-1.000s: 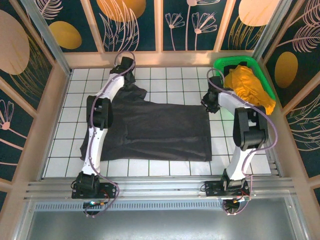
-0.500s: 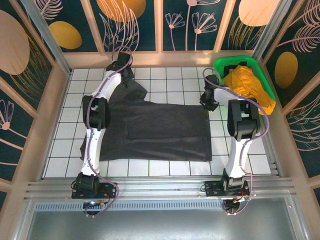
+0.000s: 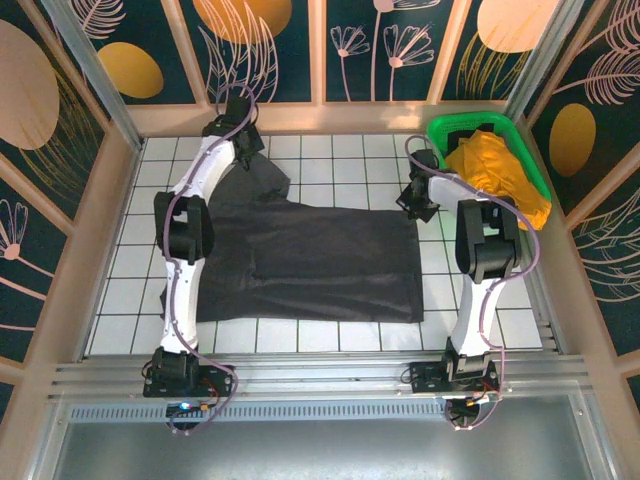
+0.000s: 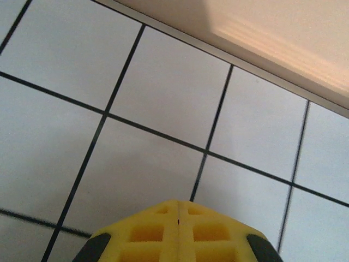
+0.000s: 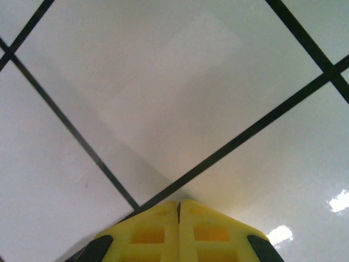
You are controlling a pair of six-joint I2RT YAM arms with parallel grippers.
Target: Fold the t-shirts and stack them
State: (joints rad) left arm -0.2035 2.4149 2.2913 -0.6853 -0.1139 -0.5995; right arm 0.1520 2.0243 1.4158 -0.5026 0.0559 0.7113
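The dark charcoal t-shirt (image 3: 310, 258) lies spread flat across the white tiles, its upper-left part lifted by the left arm. An orange-yellow t-shirt (image 3: 492, 168) is heaped in the green basket. My left gripper (image 3: 240, 112) reaches far back by the rear wall, holding up the dark shirt's upper-left part. In the left wrist view this left gripper (image 4: 178, 203) has its yellow fingertips pressed together over bare tile, the dark shirt's cloth pinched out of sight between them. My right gripper (image 3: 413, 199) is closed on the dark shirt's upper-right corner. Seen from the right wrist, the right gripper (image 5: 178, 203) is shut, with bare tile ahead of it too.
The green plastic basket (image 3: 468, 121) stands in the back right corner against the wall. Wooden-framed walls enclose the tiled floor (image 3: 330, 150) on three sides. The rear wall's base (image 4: 272, 38) is close to the left fingertips. A metal rail (image 3: 320, 375) runs along the near edge.
The left arm has stretched further toward the rear wall, lifting the dark shirt's upper-left part. The right forearm swung in and its gripper edged slightly left. The rest of the shirt stayed flat.
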